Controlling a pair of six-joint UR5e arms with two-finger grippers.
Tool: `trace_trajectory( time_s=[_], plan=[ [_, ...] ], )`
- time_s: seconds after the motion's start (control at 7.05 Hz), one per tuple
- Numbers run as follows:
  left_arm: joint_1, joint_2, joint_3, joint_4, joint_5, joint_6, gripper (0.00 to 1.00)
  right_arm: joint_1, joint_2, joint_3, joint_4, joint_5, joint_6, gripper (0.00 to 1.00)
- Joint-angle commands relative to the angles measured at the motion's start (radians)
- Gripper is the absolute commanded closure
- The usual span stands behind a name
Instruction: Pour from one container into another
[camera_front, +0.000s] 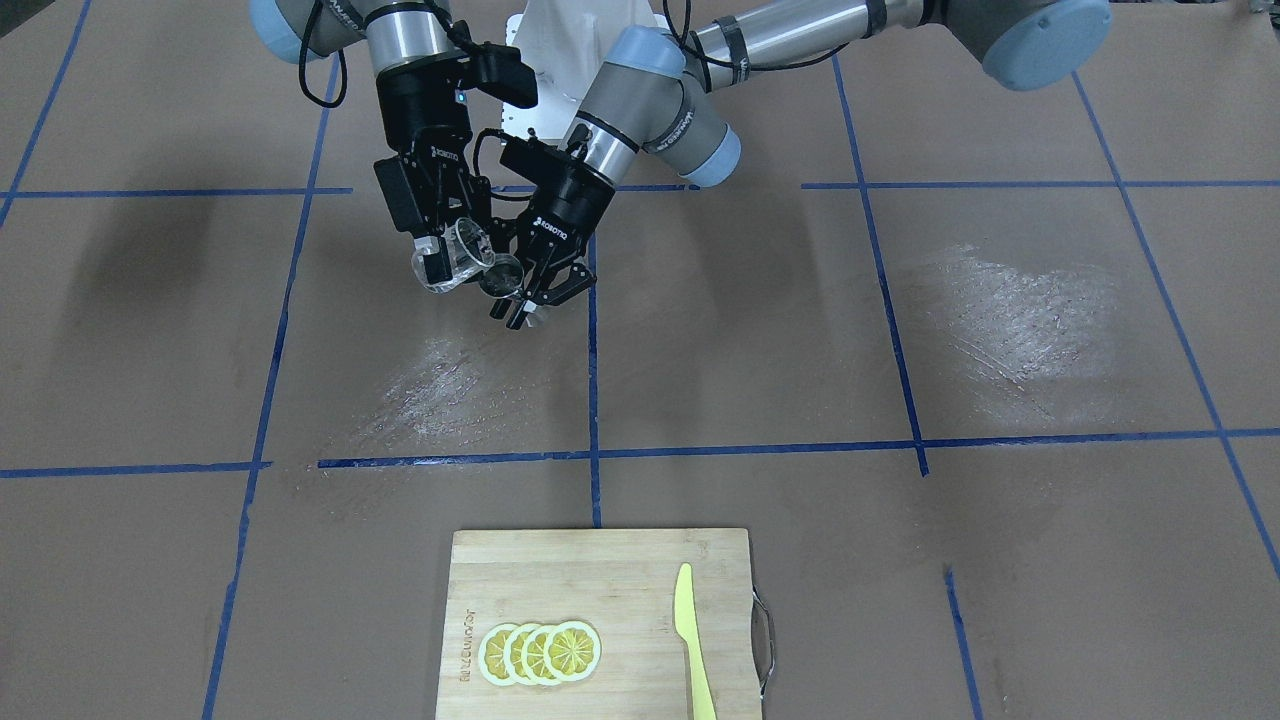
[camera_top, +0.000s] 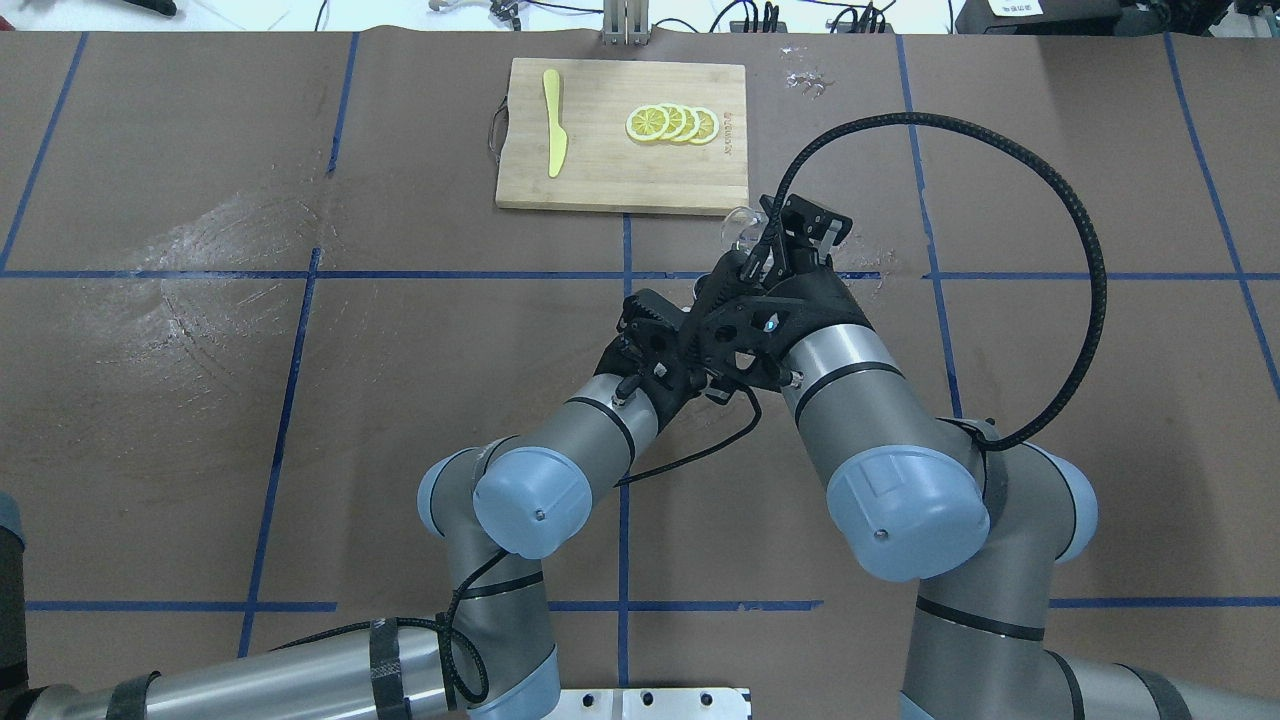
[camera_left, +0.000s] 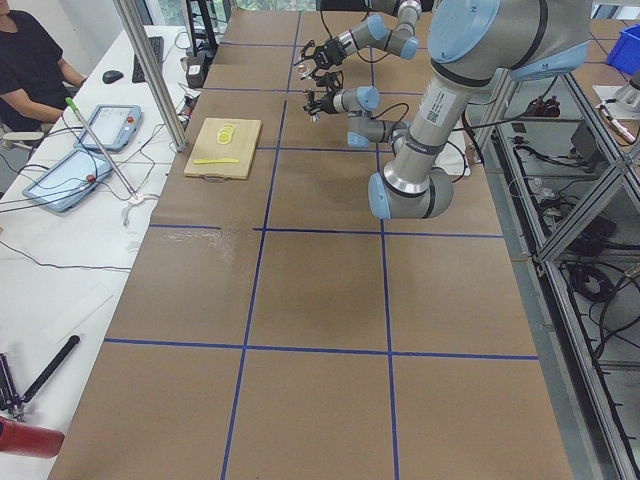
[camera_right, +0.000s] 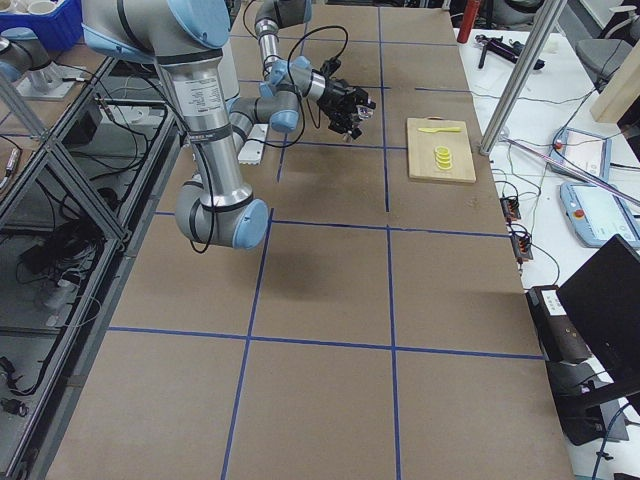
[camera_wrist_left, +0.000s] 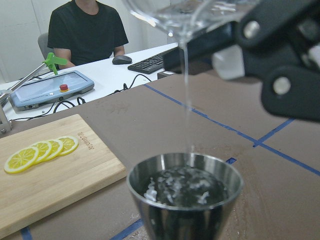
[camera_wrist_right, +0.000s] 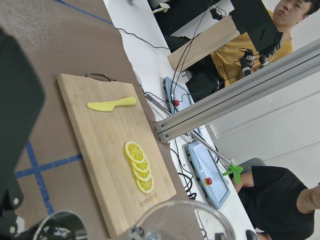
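Observation:
The clear glass tumbler (camera_front: 458, 256) is tilted in the air with its mouth toward the steel jigger (camera_front: 500, 273), and my right gripper (camera_front: 445, 262) is shut on it. My left gripper (camera_front: 532, 297) is shut on the jigger, holding it upright just under the glass lip. In the left wrist view a thin stream falls from the tumbler (camera_wrist_left: 190, 12) into the jigger (camera_wrist_left: 185, 197), which holds rippling liquid near its brim. The right wrist view shows the tumbler rim (camera_wrist_right: 185, 220) and the jigger (camera_wrist_right: 55, 227) at its bottom edge. From overhead, the tumbler (camera_top: 738, 225) peeks past my right gripper (camera_top: 755, 250).
A bamboo cutting board (camera_front: 620, 590) lies at the table's operator side with several lemon slices (camera_front: 540, 652) and a yellow plastic knife (camera_front: 692, 640). Wet smears (camera_front: 1000, 310) mark the brown table. An operator (camera_wrist_left: 87, 30) sits beyond the table edge.

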Motion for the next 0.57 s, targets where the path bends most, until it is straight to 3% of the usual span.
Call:
trace_trajectory(
  time_s=[0.0,0.43],
  plan=[
    [-0.003,0.001,-0.002,-0.027,0.004,-0.007,1.0,0.011,0.002,0.001,0.0,0.007,0.144,1.0],
    [-0.017,0.013,-0.011,-0.069,0.005,-0.016,1.0,0.055,-0.017,0.021,0.0,0.013,0.345,1.0]
  ],
)
